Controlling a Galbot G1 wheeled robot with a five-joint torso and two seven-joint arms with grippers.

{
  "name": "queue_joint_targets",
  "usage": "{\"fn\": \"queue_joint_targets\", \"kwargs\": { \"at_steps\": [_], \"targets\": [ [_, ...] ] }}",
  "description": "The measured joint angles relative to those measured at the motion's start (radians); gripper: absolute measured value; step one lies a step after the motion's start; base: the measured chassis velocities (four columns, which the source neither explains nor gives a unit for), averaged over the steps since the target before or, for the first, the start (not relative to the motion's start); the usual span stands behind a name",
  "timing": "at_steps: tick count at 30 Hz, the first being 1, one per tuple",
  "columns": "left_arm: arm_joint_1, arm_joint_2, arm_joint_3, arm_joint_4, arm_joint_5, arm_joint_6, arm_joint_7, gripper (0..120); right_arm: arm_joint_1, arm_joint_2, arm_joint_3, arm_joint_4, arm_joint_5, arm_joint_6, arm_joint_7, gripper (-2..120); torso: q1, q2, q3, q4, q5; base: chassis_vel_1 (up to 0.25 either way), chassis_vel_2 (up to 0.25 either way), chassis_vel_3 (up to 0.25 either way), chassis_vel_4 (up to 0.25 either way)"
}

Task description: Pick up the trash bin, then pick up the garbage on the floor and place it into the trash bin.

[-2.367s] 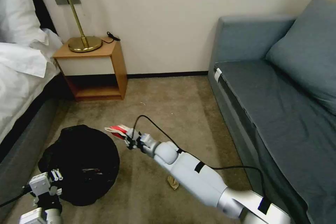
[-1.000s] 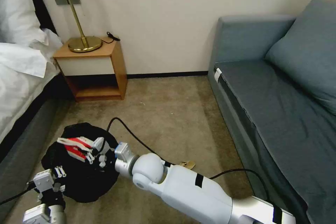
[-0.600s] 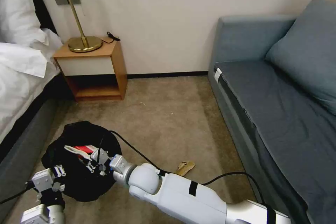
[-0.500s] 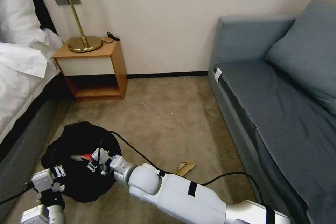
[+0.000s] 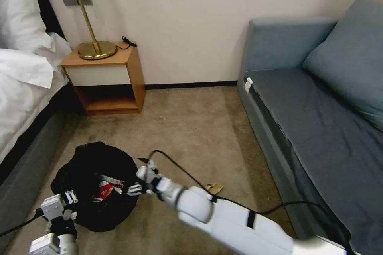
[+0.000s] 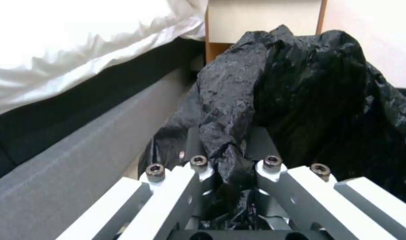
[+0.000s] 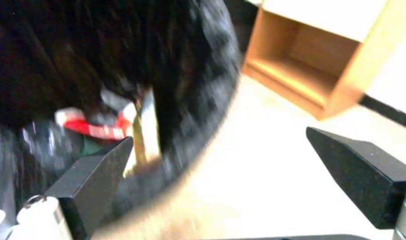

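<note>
Carpet floor (image 5: 199,127) between bed (image 5: 24,99) and sofa (image 5: 319,127). Trash bin (image 5: 85,163) beside bed, red-and-white snack bag (image 5: 105,190) inside. Left gripper (image 6: 232,168) jaws pinching bin liner. Right gripper (image 5: 139,179) at rim, jaws spread. Tan paper scrap (image 5: 214,187) on carpet.

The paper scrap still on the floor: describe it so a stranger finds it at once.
Start at the blue sofa and look down to the carpet in front of it. The tan paper scrap lies there beside the right arm's black cable, apart from the trash bin.
</note>
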Motion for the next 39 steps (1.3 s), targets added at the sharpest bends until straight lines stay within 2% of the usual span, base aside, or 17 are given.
{"fn": "queue_joint_targets", "kwargs": {
  "at_steps": [6,11,14,22,33,35,38,39],
  "targets": [
    [0.003,0.012,-0.004,0.002,-0.006,-0.007,0.0,7,-0.051,-0.119,0.025,-0.017,-0.082,0.011,-0.004,100,0.0,0.0,0.0,0.0,0.0001,0.0,0.0,0.0,0.0],
    [0.009,0.015,-0.007,-0.002,-0.027,-0.008,-0.003,7,-0.084,-0.185,0.032,-0.051,-0.109,0.019,-0.03,100,0.0,0.0,0.0,0.0,0.0,0.0,0.0,0.0,0.0],
    [0.009,0.016,-0.01,-0.007,-0.029,-0.008,-0.004,7,-0.093,-0.199,0.032,-0.077,-0.124,0.02,-0.036,100,0.0,0.0,0.0,0.0,-0.0002,0.0,0.0,0.0,0.0],
    [0.018,0.013,-0.012,-0.017,-0.029,-0.002,-0.005,7,-0.109,-0.178,0.094,-0.236,-0.18,0.019,-0.047,100,0.0,0.0,0.0,0.0002,-0.0001,0.0,0.0,0.0,0.0],
    [0.019,0.011,-0.009,-0.017,-0.026,-0.002,-0.022,7,-0.089,-0.151,0.145,-0.365,-0.162,0.035,-0.073,100,0.0,0.0,0.0,0.0002,-0.0003,0.0,0.0,0.0,0.0],
    [0.019,0.008,-0.007,-0.017,-0.022,-0.002,-0.022,7,-0.086,-0.142,0.166,-0.39,-0.146,0.03,-0.104,100,0.0,0.0,0.0,0.0001,-0.0003,0.0,0.0,0.0,0.0],
    [0.02,0.005,-0.006,-0.018,-0.02,-0.003,-0.022,7,-0.088,-0.135,0.207,-0.405,-0.081,-0.015,-0.227,100,0.0,0.0,0.0,0.0001,-0.0003,0.0,0.0,0.0,0.0],
    [0.02,0.005,-0.006,-0.018,-0.02,-0.003,-0.022,7,-0.088,-0.135,0.207,-0.405,-0.081,-0.015,-0.227,100,0.0,0.0,0.0,0.0001,-0.0003,0.0,0.0,0.0,0.0]
  ]
}}
